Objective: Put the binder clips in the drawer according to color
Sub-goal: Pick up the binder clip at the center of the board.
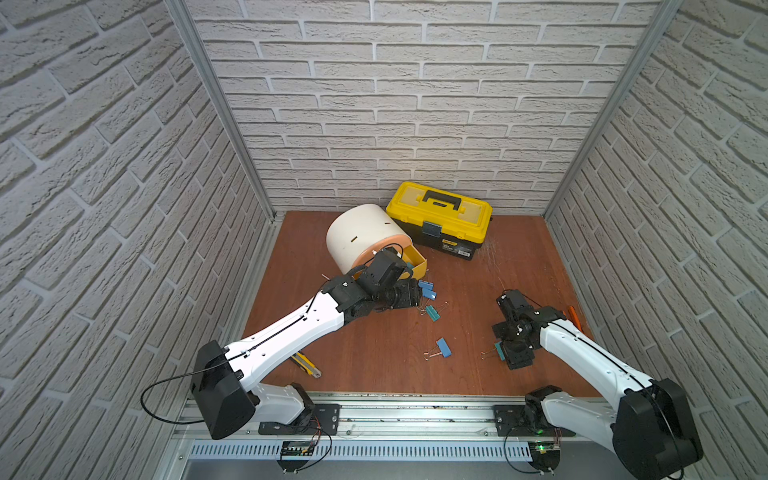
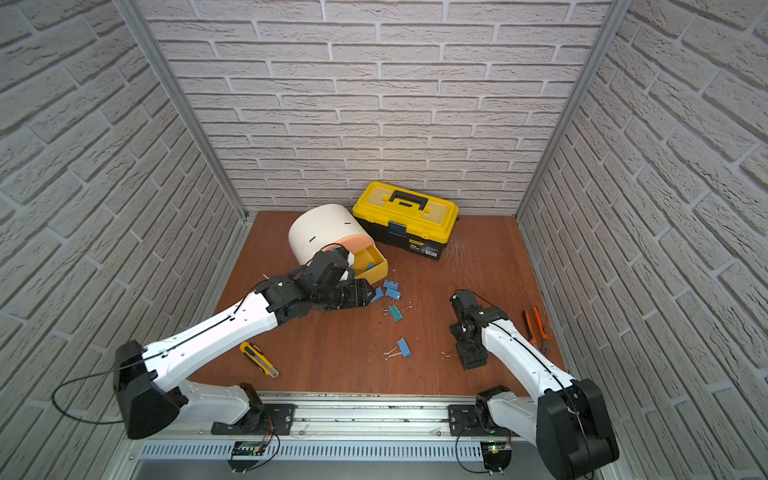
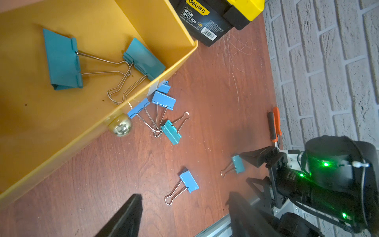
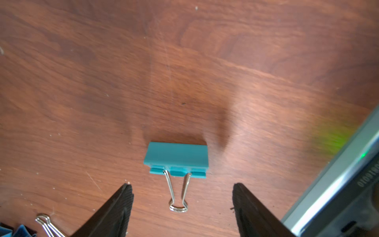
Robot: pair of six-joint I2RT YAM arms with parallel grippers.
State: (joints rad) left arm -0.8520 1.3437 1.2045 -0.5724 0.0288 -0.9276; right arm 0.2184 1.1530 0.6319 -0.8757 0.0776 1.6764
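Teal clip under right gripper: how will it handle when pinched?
Teal clip: stiff folded metal, probably won't deform. Wire handles likely pivot, so gripped there it may swing. Flat-sided, it shouldn't roll.

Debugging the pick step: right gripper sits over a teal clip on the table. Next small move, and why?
Probably lower the right gripper a little and close on the teal clip: its jaws stand open, either side of the clip's wire handles, not touching it, and the clip lies on the table.
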